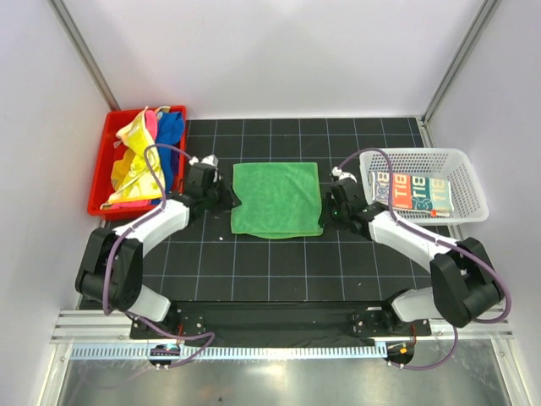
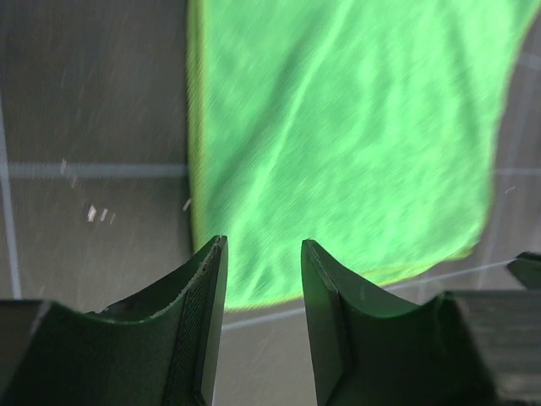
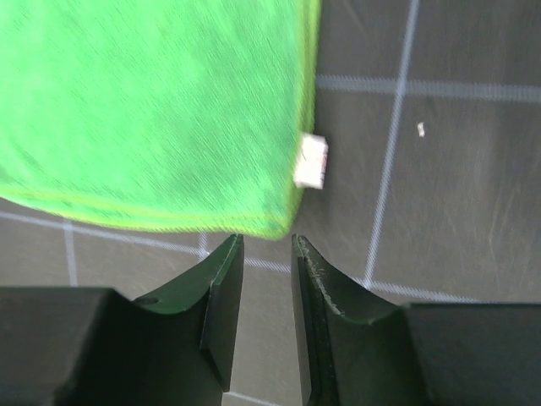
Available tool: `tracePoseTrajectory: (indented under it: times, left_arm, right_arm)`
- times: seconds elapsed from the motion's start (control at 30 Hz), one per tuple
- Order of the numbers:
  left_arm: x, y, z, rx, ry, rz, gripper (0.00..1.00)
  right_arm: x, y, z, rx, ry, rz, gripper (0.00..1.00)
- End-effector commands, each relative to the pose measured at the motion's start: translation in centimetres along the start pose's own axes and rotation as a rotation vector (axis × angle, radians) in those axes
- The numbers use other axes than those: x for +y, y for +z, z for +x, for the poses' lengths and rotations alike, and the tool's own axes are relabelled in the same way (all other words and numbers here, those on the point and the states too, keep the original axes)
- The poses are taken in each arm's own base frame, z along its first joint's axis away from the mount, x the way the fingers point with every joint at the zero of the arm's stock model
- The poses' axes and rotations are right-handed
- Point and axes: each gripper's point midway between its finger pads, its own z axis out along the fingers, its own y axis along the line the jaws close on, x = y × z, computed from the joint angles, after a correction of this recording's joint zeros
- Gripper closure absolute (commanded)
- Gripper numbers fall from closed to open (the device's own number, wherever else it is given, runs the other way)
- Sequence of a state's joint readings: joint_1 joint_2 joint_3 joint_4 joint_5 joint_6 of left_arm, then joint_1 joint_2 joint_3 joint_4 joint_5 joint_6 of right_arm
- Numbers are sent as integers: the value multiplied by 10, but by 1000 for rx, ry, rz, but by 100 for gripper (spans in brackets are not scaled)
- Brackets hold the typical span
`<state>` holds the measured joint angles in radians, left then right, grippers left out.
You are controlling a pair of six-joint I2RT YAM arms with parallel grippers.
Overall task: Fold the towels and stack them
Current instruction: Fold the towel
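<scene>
The green towel [image 1: 276, 200] lies spread flat on the black grid mat [image 1: 254, 271], right between my two claws. My left gripper [image 2: 262, 245] stands moderately open with nothing between its fingers [image 2: 207, 288]; its tips hang over the towel's left edge, about midway along it. My right gripper [image 3: 266, 241] shows only a narrow gap, also empty, with its tips just short of the towel's near right corner. In the right wrist view I see two hemmed edges stacked along that near side, and a small white label [image 3: 311, 161] sticking out from the towel's right edge onto the mat.

Further out, left of the green towel and well apart from it, the red plastic bin [image 1: 100, 182] holds a loose heap: a yellow towel [image 1: 135, 161], a blue towel [image 1: 172, 144] and a bit of pink-red towel [image 1: 152, 123]. Right of the green towel, past my right claw, the white mesh basket [image 1: 478, 190] holds the white printed towel [image 1: 414, 192], lying flat inside.
</scene>
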<state>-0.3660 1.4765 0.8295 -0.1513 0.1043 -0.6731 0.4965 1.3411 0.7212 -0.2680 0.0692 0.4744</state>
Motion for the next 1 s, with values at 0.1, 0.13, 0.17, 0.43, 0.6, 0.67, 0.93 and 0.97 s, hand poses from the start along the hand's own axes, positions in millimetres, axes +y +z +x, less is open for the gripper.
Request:
tracePoseTrajectory:
  times: [0.1,0.13,0.17,0.43,0.6,0.67,0.93,0.97]
  left_arm:
    - [-45,15,-34,-46,56,60,62]
    - [-51,20,-31,-36,65,64,64]
    - [-52,29,-27,-20,74,54,65]
    - [-27,54,38,90,100,-24,80]
    - [-8,44,59,108,107,-60,86]
    - [-1,37,73,130,112,-73,87]
    - [6,8,92,112,129,-102,92]
    - [8,6,96,118,128,-107,92]
  right_arm:
    - [37,15,-54,-69,20,-65,66]
    - [43,18,-60,-85,27,-83,66]
    - [45,27,-54,-59,40,-83,66]
    - [38,55,7,49,46,-76,69]
    - [29,48,36,83,42,-69,71]
    - [27,42,41,82,38,-74,70]
    - [21,10,62,77,25,-100,70]
    - [20,7,66,81,27,-101,71]
